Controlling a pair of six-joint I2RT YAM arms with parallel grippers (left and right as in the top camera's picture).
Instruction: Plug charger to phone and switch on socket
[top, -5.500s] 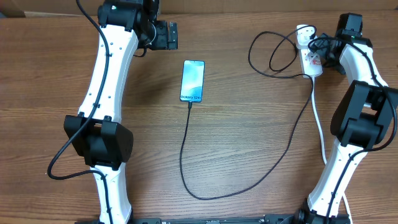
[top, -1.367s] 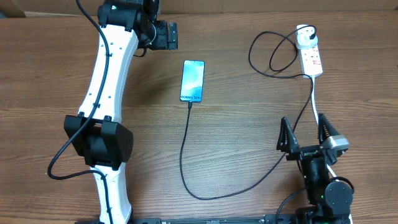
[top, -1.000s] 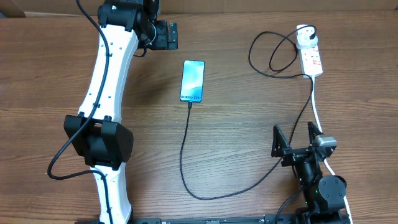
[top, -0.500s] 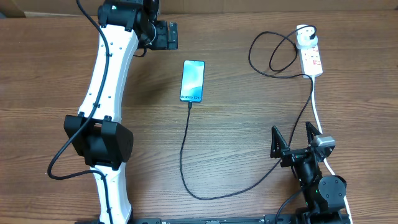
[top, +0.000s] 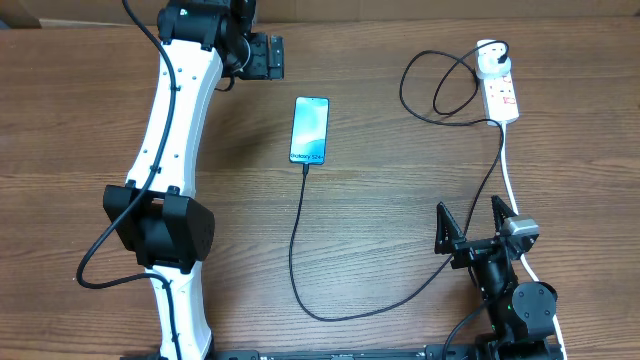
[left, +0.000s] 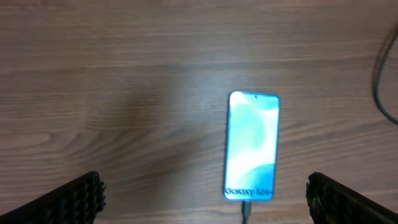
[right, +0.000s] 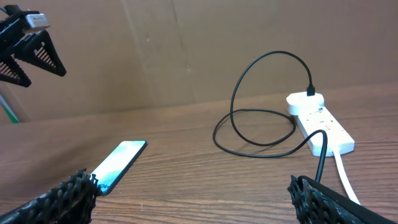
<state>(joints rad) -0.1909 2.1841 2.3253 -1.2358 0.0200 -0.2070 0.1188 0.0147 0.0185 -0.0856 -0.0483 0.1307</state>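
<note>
A robotics lab bench rather than a home: the left arm (top: 175, 130) and right arm (top: 515, 300) stand at one edge of a wood-grain table (top: 400, 200) — plain brown cardboard (right: 186, 50) walls off the back.

The left arm (top: 172, 115) has long white links dotted with dark screws, black joints and a black cable (top: 88, 262) looping at eight o'clock. The right arm (top: 526, 300) ends in black, ridged, triangular jaws.

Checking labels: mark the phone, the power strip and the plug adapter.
phone (left: 252, 143), left wrist view, middle of lit screen.
power strip (top: 503, 100), overhead view, middle of white body.
plug adapter (right: 303, 102), right wrist view, its white top.
</note>
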